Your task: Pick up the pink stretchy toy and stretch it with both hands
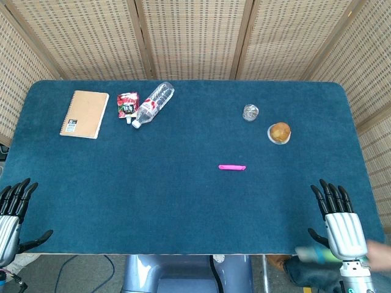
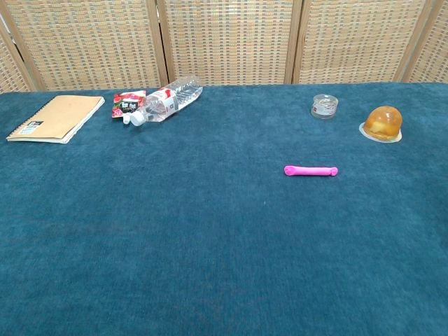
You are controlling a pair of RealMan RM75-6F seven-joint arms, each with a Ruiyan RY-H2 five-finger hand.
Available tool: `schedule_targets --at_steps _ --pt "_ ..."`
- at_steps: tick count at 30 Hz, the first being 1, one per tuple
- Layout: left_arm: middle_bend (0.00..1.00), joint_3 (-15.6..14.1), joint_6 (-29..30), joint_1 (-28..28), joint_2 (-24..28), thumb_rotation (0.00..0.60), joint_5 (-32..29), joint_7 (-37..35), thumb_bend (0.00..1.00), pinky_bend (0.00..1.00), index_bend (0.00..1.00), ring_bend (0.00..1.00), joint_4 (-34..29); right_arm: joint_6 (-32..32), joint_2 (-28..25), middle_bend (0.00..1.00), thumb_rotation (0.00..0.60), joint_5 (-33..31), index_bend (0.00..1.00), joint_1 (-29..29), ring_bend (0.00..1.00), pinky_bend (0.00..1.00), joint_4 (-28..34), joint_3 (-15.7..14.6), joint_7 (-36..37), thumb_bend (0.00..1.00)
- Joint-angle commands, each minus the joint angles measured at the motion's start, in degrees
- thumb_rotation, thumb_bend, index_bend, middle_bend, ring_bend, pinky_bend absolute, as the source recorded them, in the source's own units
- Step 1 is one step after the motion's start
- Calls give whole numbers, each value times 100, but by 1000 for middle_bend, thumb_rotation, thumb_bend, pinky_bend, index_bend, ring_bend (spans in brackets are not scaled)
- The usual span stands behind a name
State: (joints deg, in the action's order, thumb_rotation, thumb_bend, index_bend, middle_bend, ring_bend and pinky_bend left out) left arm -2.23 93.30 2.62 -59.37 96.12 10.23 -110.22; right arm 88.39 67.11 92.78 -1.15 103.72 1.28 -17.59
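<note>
The pink stretchy toy (image 1: 232, 167) (image 2: 311, 170) is a short rod lying flat on the blue tablecloth, right of centre. My left hand (image 1: 13, 213) is held above the near left edge of the table, fingers apart and holding nothing. Above the near right edge is my right hand (image 1: 339, 221), fingers spread upward and empty. Both hands are far from the toy. Neither hand shows in the chest view.
A tan spiral notebook (image 1: 84, 114), a red snack packet (image 1: 127, 104) and a plastic bottle (image 1: 153, 104) on its side lie at the far left. A small clear jar (image 1: 250, 112) and an orange jelly cup (image 1: 279, 132) stand beyond the toy. Wicker screens back the table.
</note>
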Motion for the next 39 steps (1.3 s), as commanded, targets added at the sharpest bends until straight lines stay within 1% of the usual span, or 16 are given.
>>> schedule_targets --at_steps 1,9,12,17,19,23,26,28,32,36,39 --pt "0 -1 2 5 -1 600 0 4 0 0 0 0 -4 -30 2 0 600 -55 0 -8 0 0 -7 9 -19 0" --pt "0 10 -6 9 21 600 -19 -9 0 0 0 0 -36 -132 -18 0 600 -146 0 -50 0 0 28 25 66 0" --pt "0 45 23 11 31 600 -51 -40 0 0 0 0 -40 -355 -50 0 600 -416 0 -165 0 0 64 138 292 0" --pt "0 115 -92 -59 5 600 -182 -12 0 0 0 0 -59 -1356 -107 0 600 -911 1 -848 0 0 14 517 369 0" --pt "0 129 -135 -84 -16 600 -204 28 0 0 0 0 -64 -1599 -123 0 600 -1005 14 -1027 0 0 39 608 396 0" --pt "0 194 -316 -173 -113 600 -391 200 0 0 0 0 -55 -2399 -40 0 600 -1406 91 -1676 0 0 111 986 469 0" --pt "0 264 -449 -244 -196 600 -585 340 0 0 0 0 -44 -2949 208 0 600 -1950 163 -2178 0 0 -44 1298 481 1" --pt "0 295 -507 -277 -232 600 -672 400 0 0 0 0 -35 -3112 369 0 600 -2199 206 -2368 0 0 -170 1401 438 23" --pt "0 355 -641 -349 -304 600 -870 513 0 0 0 0 -13 -3466 894 0 600 -2835 289 -2848 0 0 -667 1650 344 122" --pt "0 411 -714 -394 -351 600 -1034 579 0 0 0 0 1 -3741 1310 0 600 -3384 342 -3244 0 0 -1158 1748 109 198" --pt "0 449 -745 -418 -381 600 -1152 628 0 0 0 0 18 -3845 1632 0 600 -3765 364 -3523 0 0 -1549 1735 -176 256"
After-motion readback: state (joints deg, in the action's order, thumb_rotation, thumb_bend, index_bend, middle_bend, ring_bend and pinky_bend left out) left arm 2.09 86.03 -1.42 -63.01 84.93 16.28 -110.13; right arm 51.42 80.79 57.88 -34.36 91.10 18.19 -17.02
